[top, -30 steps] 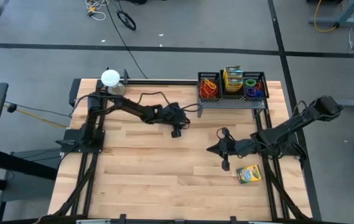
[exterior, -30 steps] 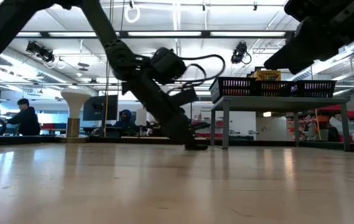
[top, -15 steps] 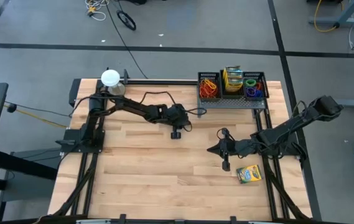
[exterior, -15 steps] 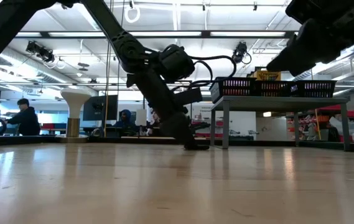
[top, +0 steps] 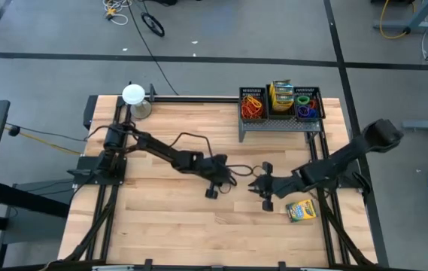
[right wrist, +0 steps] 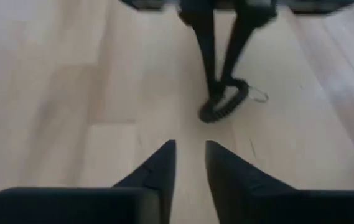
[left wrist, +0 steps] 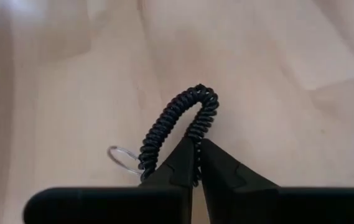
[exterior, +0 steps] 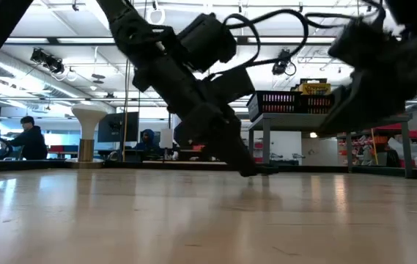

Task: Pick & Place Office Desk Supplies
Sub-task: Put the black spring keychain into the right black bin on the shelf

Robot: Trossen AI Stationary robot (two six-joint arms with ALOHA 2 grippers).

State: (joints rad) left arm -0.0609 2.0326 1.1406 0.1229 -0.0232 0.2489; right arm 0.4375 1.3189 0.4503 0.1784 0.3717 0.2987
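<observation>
A black coiled cord [left wrist: 170, 118] with a small metal ring [left wrist: 122, 158] hangs just above the wood at mid-table. My left gripper [top: 236, 175] is shut on it. My right gripper [top: 253, 186] faces it from the right, a short way off. In the right wrist view its fingers [right wrist: 164, 163] stand apart with nothing between them, the cord [right wrist: 226, 106] ahead of them. A yellow-and-green crayon box [top: 300, 210] lies flat on the table near the right arm. Rubber bands [top: 253, 104] and more crayon boxes [top: 281, 94] fill the black mesh rack [top: 280, 123] at the far right. My left gripper pinches one strand of the cord's loop [left wrist: 197, 135] between its two fingers. The fingers slant down from the table's left side. The rest of the loop arches ahead of the fingertips and is held off the table, the ring end beside the fingers.
The mesh rack stands raised on legs [exterior: 265, 150] at the far right edge. A white round-topped object [top: 133, 94] stands at the far left corner. Bare wood lies across the near half and the left of the table. People sit in the room beyond [exterior: 28, 139].
My left gripper has moved toward the table's near edge, coming close to my right gripper and low over the table. My right gripper has come down lower over the table.
</observation>
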